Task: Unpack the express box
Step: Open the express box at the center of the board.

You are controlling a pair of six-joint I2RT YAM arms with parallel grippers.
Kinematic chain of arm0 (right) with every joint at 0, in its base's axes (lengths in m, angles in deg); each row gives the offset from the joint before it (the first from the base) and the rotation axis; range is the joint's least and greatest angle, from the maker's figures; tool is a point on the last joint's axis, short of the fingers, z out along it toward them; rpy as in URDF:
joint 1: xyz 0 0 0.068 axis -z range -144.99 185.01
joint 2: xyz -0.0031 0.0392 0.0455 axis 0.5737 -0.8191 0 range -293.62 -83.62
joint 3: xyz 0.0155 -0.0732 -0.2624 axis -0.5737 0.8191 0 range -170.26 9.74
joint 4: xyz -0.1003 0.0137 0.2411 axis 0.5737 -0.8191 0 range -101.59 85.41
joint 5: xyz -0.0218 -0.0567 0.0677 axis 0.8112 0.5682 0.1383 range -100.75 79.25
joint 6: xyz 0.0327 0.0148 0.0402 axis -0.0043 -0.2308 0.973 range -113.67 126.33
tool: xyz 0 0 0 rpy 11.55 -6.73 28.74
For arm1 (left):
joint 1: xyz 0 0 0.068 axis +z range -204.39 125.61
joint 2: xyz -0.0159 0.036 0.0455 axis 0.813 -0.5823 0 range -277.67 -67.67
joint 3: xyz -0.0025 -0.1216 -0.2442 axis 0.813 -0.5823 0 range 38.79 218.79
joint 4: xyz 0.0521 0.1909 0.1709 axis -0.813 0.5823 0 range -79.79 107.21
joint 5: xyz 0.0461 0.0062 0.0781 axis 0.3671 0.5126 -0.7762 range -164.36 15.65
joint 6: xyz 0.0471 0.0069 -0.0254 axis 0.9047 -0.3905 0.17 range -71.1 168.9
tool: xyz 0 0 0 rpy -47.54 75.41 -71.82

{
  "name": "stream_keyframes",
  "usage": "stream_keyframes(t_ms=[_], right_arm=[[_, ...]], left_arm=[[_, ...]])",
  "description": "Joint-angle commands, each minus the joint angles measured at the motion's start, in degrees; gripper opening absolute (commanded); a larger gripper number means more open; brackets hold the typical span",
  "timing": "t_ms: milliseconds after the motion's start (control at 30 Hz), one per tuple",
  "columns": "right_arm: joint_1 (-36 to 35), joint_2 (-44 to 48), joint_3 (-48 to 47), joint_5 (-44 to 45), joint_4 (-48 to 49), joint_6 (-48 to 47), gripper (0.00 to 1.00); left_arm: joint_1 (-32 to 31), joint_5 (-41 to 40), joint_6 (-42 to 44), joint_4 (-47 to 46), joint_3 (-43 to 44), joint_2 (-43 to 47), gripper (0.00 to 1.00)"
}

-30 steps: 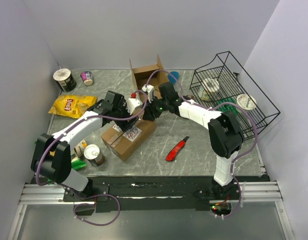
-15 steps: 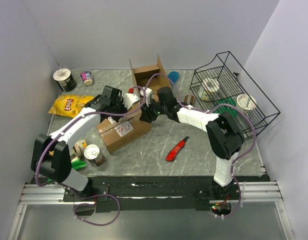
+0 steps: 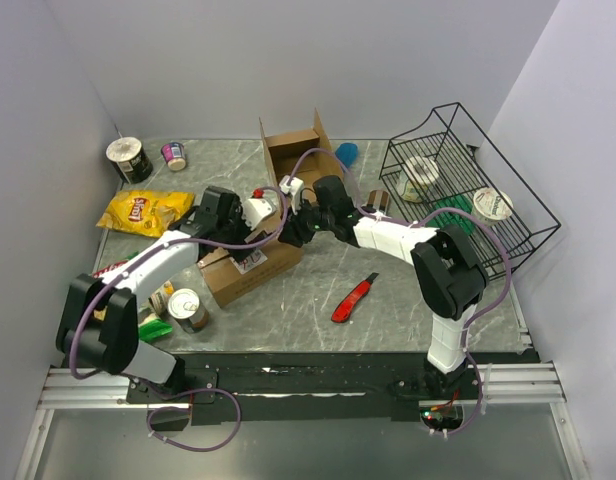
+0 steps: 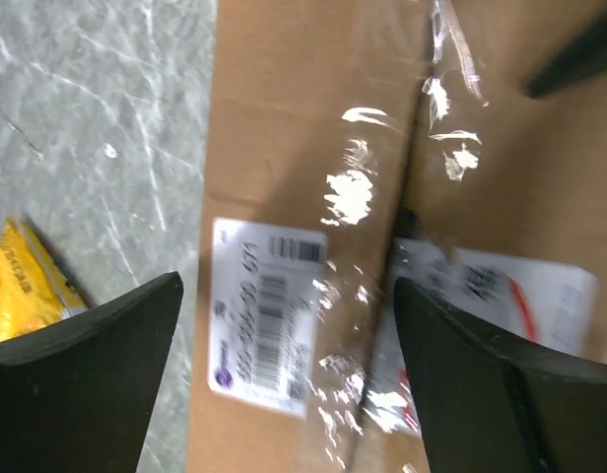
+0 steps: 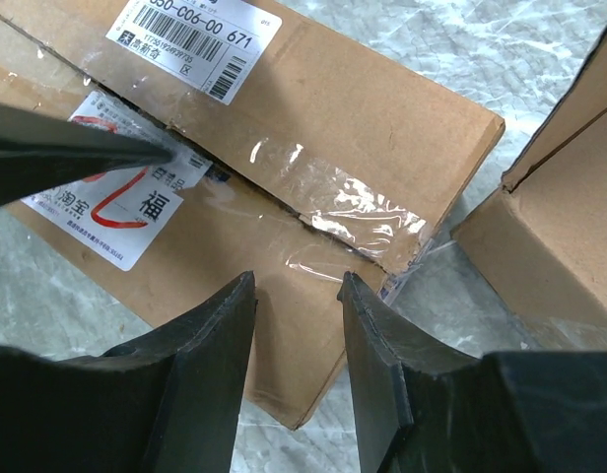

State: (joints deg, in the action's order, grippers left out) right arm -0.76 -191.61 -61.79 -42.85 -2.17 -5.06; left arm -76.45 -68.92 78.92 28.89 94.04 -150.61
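Note:
The express box is a taped brown carton with white labels, lying flat at the table's middle left. My left gripper hangs over its far top edge. In the left wrist view its jaws are wide open above the taped seam of the box. My right gripper is over the box's right end. In the right wrist view its jaws are a little apart and empty above the box top. A finger of the left gripper reaches the red-marked label there.
An open empty carton stands just behind, and shows at the right in the right wrist view. A red utility knife lies front right. A black wire basket stands at the right. A yellow chips bag and cans lie left.
The express box has slid left and turned flatter on the table. Both grippers have shifted left with it and stay over its top.

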Motion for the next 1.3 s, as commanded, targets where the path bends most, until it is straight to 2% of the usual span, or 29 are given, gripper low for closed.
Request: stream_keyframes(t_ms=[0, 100, 133, 200, 233, 300, 333, 433, 500, 567, 633, 667, 700, 733, 767, 800, 933, 1033, 1133, 1267], right_arm=[[-2.1, -4.9, 6.0, 1.1, -17.1, 1.3, 0.48], [-2.2, -4.5, 6.1, 1.2, -17.6, 0.9, 0.47], [-2.0, -4.5, 6.1, 1.2, -17.8, 0.9, 0.47], [-2.0, -4.2, 6.4, 1.3, -17.7, 1.0, 0.47], [-2.0, -4.1, 6.5, 1.6, -17.6, 1.1, 0.47], [-1.9, -4.0, 6.8, 1.8, -17.6, 1.3, 0.47], [-1.9, -3.9, 6.9, 2.0, -17.8, 1.2, 0.47], [-1.8, -3.8, 7.1, 1.9, -18.1, 0.9, 0.48], [-1.9, -4.2, 7.0, 2.0, -18.4, 0.7, 0.48], [-1.8, -4.5, 7.0, 2.0, -18.4, 0.5, 0.48], [-1.8, -4.7, 7.1, 2.0, -18.4, 0.5, 0.48], [-1.8, -4.6, 7.2, 2.1, -18.4, 0.4, 0.48], [-1.8, -4.5, 7.3, 2.1, -18.4, 0.3, 0.48], [-1.8, -4.1, 7.6, 2.0, -18.3, 0.2, 0.48], [-1.7, -3.6, 7.6, 2.2, -18.7, 0.0, 0.48], [-1.3, -3.0, 7.6, 2.0, -19.1, -0.3, 0.48], [1.1, 7.2, 9.6, -2.8, -18.5, -4.7, 0.49], [3.0, 13.8, 6.2, -8.3, -20.4, -13.1, 0.54], [2.9, 15.0, 0.9, -14.7, -22.7, -20.6, 0.55], [-0.2, 10.7, -2.9, -15.5, -21.8, -23.8, 0.53]], left_arm=[[0.1, -8.5, 3.5, 2.0, -4.4, -8.7, 0.90], [0.1, -8.8, 3.1, 3.0, -4.3, -10.8, 0.75], [0.1, -7.4, 2.8, 3.9, -4.1, -10.7, 0.65], [0.3, -7.1, 1.6, 5.1, -2.3, -10.6, 0.51], [0.7, -4.6, 1.1, 6.3, -1.3, -10.5, 0.38], [2.7, 0.8, -1.4, 10.5, 2.7, -9.4, 0.26], [3.3, 7.8, -1.2, 12.2, 4.2, -8.7, 0.13], [6.3, 19.7, -3.6, 15.9, 9.1, -7.1, 0.01], [10.6, 33.8, -7.9, 20.5, 14.1, -10.4, 0.01], [13.3, 43.2, -9.2, 23.4, 17.0, -14.7, 0.01], [14.6, 49.6, -6.7, 30.9, 20.5, -19.9, 0.01], [16.3, 59.3, -3.3, 34.0, 21.6, -22.2, 0.01], [17.0, 62.8, 0.4, 44.2, 23.0, -24.5, 0.01], [17.4, 66.3, 5.5, 49.6, 25.7, -28.7, 0.01], [17.3, 68.4, 15.7, 55.4, 26.7, -30.3, 0.01], [17.1, 68.2, 18.0, 59.2, 27.4, -31.1, 0.01], [17.1, 67.2, 15.9, 57.7, 28.9, -30.3, 0.01], [17.2, 66.9, 14.4, 57.4, 30.8, -29.9, 0.01], [17.1, 68.4, 9.6, 55.9, 32.3, -29.3, 0.01], [16.7, 68.5, 10.5, 57.7, 34.9, -29.9, 0.01]])
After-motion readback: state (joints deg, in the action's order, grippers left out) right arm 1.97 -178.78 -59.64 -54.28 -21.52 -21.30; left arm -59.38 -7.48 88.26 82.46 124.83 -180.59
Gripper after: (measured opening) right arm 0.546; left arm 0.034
